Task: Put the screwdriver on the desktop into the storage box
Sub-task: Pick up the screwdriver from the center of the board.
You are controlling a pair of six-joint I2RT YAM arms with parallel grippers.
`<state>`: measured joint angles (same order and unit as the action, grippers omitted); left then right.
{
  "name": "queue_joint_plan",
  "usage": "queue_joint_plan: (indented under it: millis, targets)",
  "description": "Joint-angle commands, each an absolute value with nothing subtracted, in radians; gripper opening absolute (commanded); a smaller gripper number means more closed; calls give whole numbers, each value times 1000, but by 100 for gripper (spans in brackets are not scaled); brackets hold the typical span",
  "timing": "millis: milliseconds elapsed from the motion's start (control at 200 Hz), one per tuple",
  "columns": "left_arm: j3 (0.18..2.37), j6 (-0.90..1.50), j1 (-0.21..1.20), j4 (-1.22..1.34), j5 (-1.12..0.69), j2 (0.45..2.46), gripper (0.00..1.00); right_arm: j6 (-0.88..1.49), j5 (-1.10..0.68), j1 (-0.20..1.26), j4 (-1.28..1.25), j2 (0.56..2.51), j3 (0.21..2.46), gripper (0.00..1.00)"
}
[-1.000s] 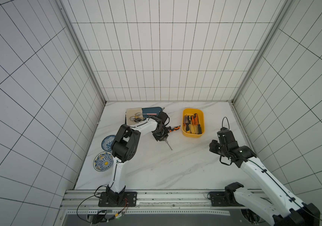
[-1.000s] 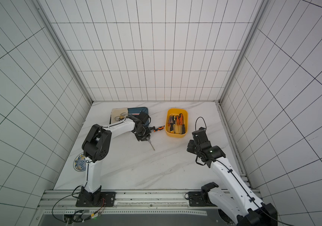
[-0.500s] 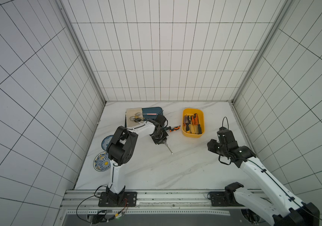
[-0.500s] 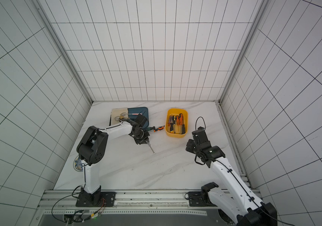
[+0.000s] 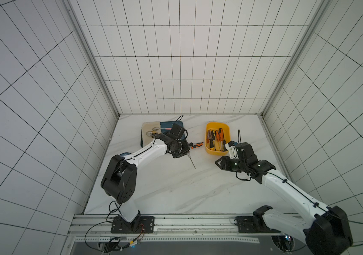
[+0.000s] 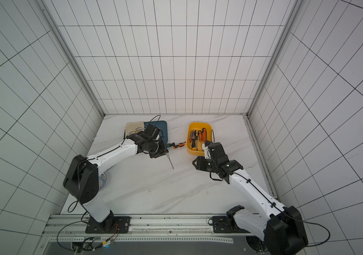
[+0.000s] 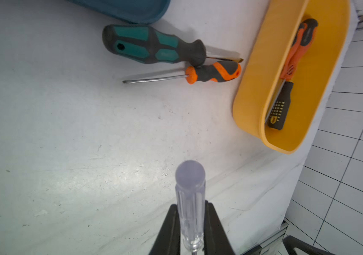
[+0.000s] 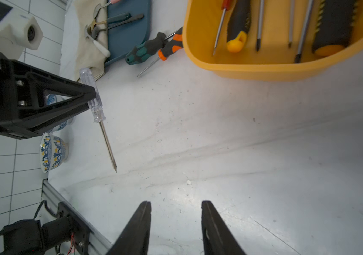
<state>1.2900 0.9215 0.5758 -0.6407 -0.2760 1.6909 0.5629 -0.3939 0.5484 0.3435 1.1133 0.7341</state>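
Just off the near corner of the blue tray [image 6: 163, 130], toward the far edge of the desktop [image 5: 165, 187], the left gripper [image 7: 190, 205] is clamped on the transparent plastic handle of the clear-handled screwdriver [image 8: 97, 112]. The handle sits off the surface, and the thin steel shaft slants down toward the middle of the desktop. Whether its tip touches, I cannot tell. The right gripper [image 8: 175, 203] hovers low over the desktop, near the near end of the storage box [image 5: 207, 141], with its jaws apart and nothing between them.

2 more tools lie flat on the desktop between the tray and the box: the teal-and-grey screwdriver [image 7: 152, 45] and the smaller orange-and-grey screwdriver [image 7: 213, 71], touching where their handles meet. The box, toward the far right corner, already holds several.

The held tool looks light and stiff. Its smooth fluted plastic is probably slippery, so the long shaft could swing if the grip eases. The handle is the sensible hold, since the shaft is too thin to pinch well. The 2 lying tools have rubbery handles that should give better friction, and are best taken across the thick middle.
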Motion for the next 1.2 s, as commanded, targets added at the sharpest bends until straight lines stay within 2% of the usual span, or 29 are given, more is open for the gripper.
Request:
queue_joint_plan:
  millis: [0, 340, 745, 1029, 1194]
  targets:
    - [1238, 877, 597, -528, -311, 1616, 0, 590, -560, 569, 196, 1151, 793, 42]
    - [1096, 891, 626, -306, -419, 1444, 0, 661, -696, 605, 36, 1258, 854, 44]
    - [1055, 911, 639, -242, -469, 1413, 0, 671, -719, 645, 5, 1324, 914, 42]
    - [1052, 917, 641, -219, -489, 1410, 0, 672, -727, 653, 0, 1345, 927, 32]
    - [1052, 915, 641, -215, -505, 1413, 0, 669, -725, 652, 0, 1348, 932, 15]
